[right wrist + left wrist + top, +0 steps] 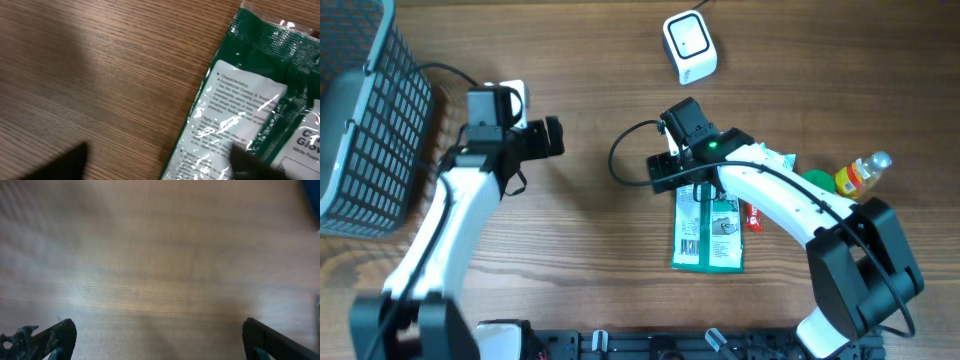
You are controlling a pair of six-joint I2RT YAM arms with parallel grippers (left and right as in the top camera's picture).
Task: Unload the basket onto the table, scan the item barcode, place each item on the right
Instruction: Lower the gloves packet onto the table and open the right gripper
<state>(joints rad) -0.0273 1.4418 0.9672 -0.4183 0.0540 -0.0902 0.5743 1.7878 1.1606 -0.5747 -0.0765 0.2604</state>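
The item, a green plastic packet (710, 232) with white printed labels and a barcode (691, 236) facing up, lies flat on the wooden table. My right gripper (678, 178) hovers over its upper end. In the right wrist view the right gripper (160, 165) is open, one blurred fingertip (250, 160) over the packet (240, 105) and the other over bare wood. Nothing is held. The white scanner (689, 47) stands at the back of the table. My left gripper (552, 138) is open over bare wood, well left of the packet; its fingers (55, 337) are wide apart with nothing between them.
A dark mesh basket (365, 120) fills the far left. To the right of the packet lie a small bottle with a yellow label (860, 175), a green item (815, 181) and a red item (752, 215). A black cable (620, 160) loops beside the right gripper.
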